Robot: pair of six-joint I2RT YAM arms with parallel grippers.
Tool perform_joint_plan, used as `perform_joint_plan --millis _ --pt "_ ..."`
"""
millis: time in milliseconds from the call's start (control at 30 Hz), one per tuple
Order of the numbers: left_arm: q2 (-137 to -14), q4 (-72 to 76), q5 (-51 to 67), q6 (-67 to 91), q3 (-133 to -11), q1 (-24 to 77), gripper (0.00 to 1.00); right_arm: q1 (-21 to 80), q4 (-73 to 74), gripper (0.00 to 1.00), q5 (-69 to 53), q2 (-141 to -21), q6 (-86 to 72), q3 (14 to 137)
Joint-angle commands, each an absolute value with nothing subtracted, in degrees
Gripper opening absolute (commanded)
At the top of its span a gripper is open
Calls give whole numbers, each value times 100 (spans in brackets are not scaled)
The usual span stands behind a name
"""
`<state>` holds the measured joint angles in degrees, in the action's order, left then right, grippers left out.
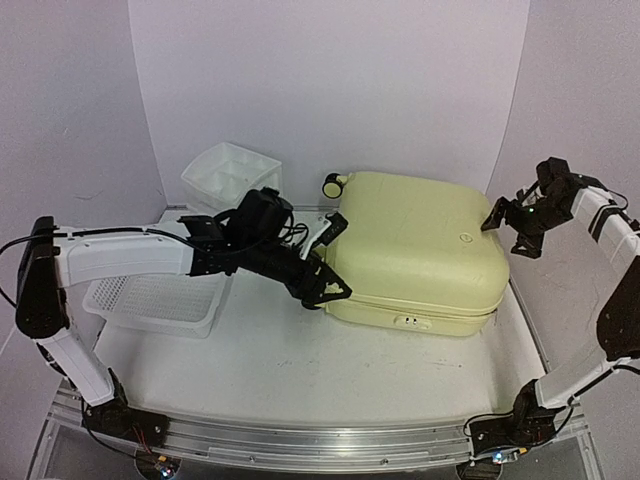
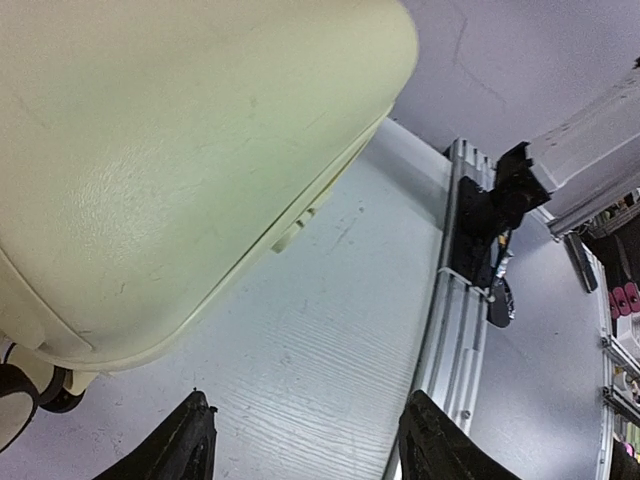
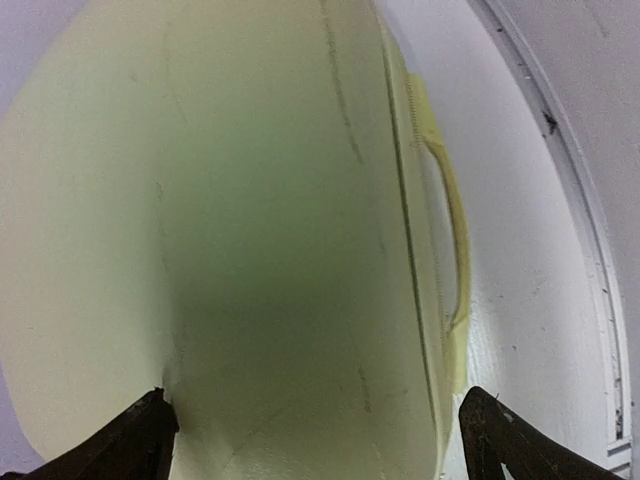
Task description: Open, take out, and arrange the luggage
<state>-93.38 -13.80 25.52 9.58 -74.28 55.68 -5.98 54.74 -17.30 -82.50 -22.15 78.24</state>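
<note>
The luggage [image 1: 415,250] is a large pale yellow hard-shell suitcase lying flat and closed on the white table, with a black-and-cream wheel [image 1: 333,185] at its far left corner. My left gripper [image 1: 330,292] is open and empty, well above the table beside the suitcase's front left corner. In the left wrist view the gripper [image 2: 310,450] is over bare tabletop, with the shell [image 2: 170,150] filling the upper left. My right gripper [image 1: 508,232] is open and empty, hovering at the suitcase's right edge. In the right wrist view the gripper [image 3: 320,450] is over the shell [image 3: 270,230], near its side handle [image 3: 455,230].
A white mesh basket [image 1: 160,300] sits at the left under my left arm. A white divided plastic unit [image 1: 232,172] stands behind it. An aluminium rail [image 1: 300,445] runs along the table's near edge. The right arm's base [image 2: 490,210] is bolted to that rail.
</note>
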Motion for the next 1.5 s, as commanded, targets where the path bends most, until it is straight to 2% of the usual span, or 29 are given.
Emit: perform_joint_plan --millis 0,267,367,533,767,900,1100,1267,1467 --pt "-9919 -1272 2005 983 -7941 5546 63 -545 4959 98 -3070 -7990 -2261 7449" --pt "-10591 -2270 940 209 -8978 5161 61 -489 4823 96 -4343 -7260 -1973 6210" --pt "-10778 -2462 751 87 -9260 4877 61 -81 4642 96 -4392 -6890 -2080 5697" --pt "-11029 -2548 720 -66 -9635 4413 61 1671 4090 96 -3410 -6562 -2521 5329" --pt "-11232 -2754 512 -530 -10042 4290 66 2869 3549 98 -2634 -6646 -2857 5318" --pt "-10949 -2821 1077 -440 -9917 4289 67 3634 3993 98 -1630 -6680 -2758 5435" --pt "-10102 -2537 2028 -56 -9060 4289 68 5419 4829 95 1113 -6449 -3091 5233" --pt "-9443 -2030 2538 459 -8199 4296 68 6178 2970 87 2255 -6520 -3519 4293" --pt "-8850 -1792 2513 737 -7565 4298 68 7198 1252 83 4342 -7096 -3627 3770"
